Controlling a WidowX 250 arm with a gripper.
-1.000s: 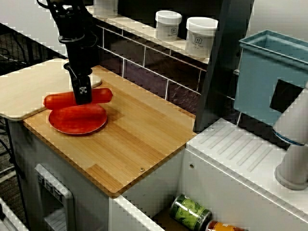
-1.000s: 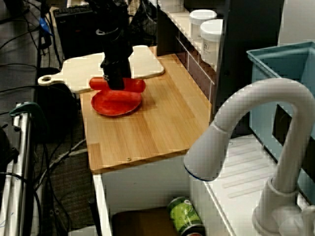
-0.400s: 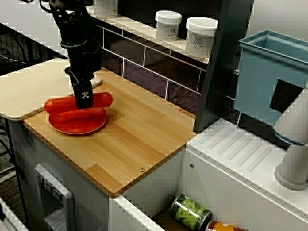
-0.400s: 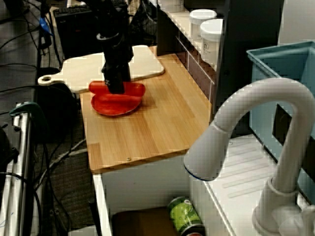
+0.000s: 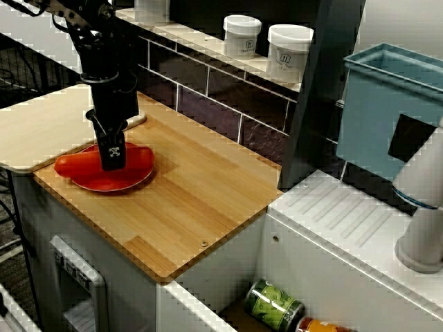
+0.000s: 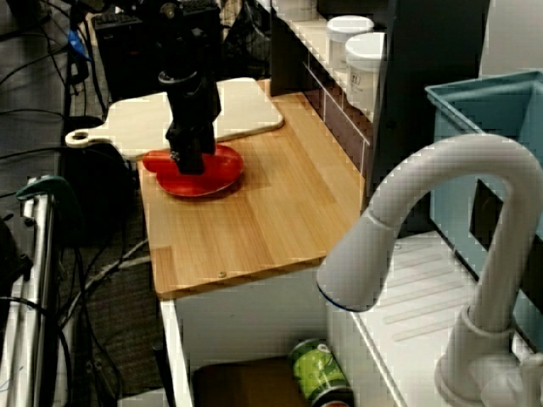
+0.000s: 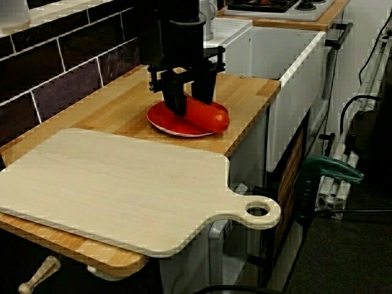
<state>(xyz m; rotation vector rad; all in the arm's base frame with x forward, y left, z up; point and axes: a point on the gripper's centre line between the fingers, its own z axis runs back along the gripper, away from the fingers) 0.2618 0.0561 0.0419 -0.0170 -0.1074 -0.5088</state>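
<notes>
Gripper (image 5: 113, 158): it stands upright over the near left part of the wooden worktop (image 5: 208, 207), fingertips pointing down into a red plate (image 5: 135, 181).

Jaws: about half open across the middle of a red sausage (image 5: 73, 164). In the view from the board end one finger stands on each side of the sausage (image 7: 211, 116), both touching it.

Sausage: it lies level and lengthwise across the plate (image 7: 164, 122), with both ends sticking out past the fingers. It appears to rest on the plate, though the view from the front is too coarse to confirm full contact.

Plate: flat on the worktop, just beside the edge of a pale cutting board (image 7: 110, 184). The board overhangs the end of the worktop, its handle hole toward the open side. In the view past the tap the gripper (image 6: 188, 161) hides the middle of the plate (image 6: 219, 180).

Surroundings: two white jars (image 5: 242, 34) (image 5: 289, 45) stand on a ledge above the dark tiled wall, well apart from the plate. A blue bin (image 5: 387, 117) sits to the right, above a white draining board (image 5: 346, 221). A white tap (image 6: 441, 212) fills the foreground of the view past the tap. A green can (image 5: 273, 304) lies on its side below the worktop
</notes>
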